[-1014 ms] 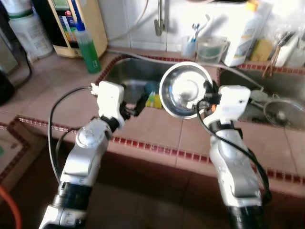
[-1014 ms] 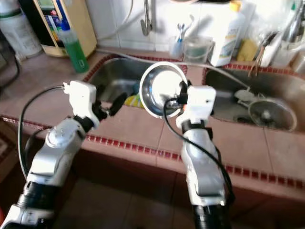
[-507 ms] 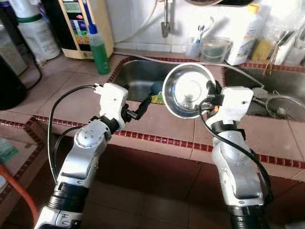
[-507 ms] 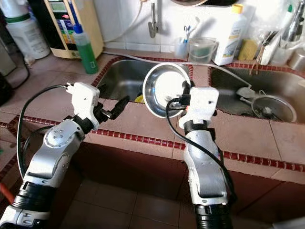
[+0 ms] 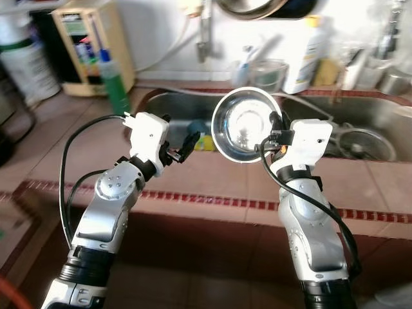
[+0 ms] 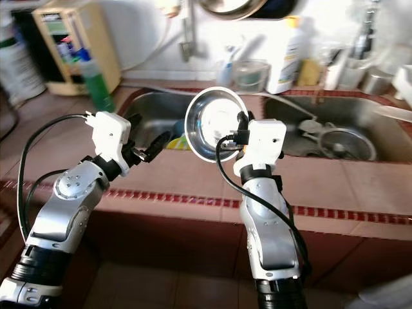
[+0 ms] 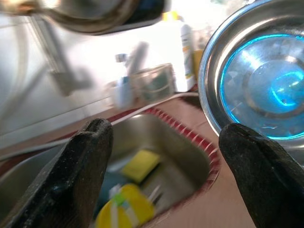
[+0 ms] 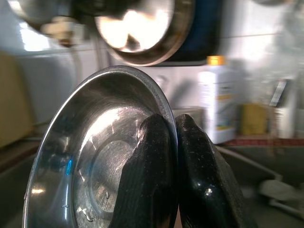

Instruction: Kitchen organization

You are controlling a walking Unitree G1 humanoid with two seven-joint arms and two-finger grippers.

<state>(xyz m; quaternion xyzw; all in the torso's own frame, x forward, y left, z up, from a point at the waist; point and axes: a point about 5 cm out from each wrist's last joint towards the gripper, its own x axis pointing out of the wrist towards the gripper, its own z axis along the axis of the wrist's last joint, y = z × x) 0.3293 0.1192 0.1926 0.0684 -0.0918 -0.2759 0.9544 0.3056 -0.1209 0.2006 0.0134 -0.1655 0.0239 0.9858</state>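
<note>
A shiny steel bowl [image 5: 243, 124] is held upright on its edge above the tiled counter, its hollow facing me. My right gripper [image 8: 173, 142] is shut on the bowl's rim [image 8: 167, 105], one finger on each side. My left gripper [image 5: 187, 142] hovers open just left of the bowl, over the near edge of the left sink [image 5: 168, 109]; nothing is between its fingers [image 7: 83, 156]. The left wrist view shows the bowl [image 7: 259, 90] to one side and a yellow sponge [image 7: 141, 164] down in the sink.
A green bottle [image 5: 116, 90] and a yellow appliance [image 5: 84, 38] stand at the back left. Cups, a white bottle [image 5: 304, 55] and utensils line the wall behind the faucet. The right sink [image 5: 380, 122] holds a strainer [image 5: 364, 144]. More steel bowls [image 8: 142, 28] hang above.
The camera view has shifted and tilted up slightly. Both arms keep nearly the same pose, the bowl still gripped by the right gripper and the left gripper still open beside it.
</note>
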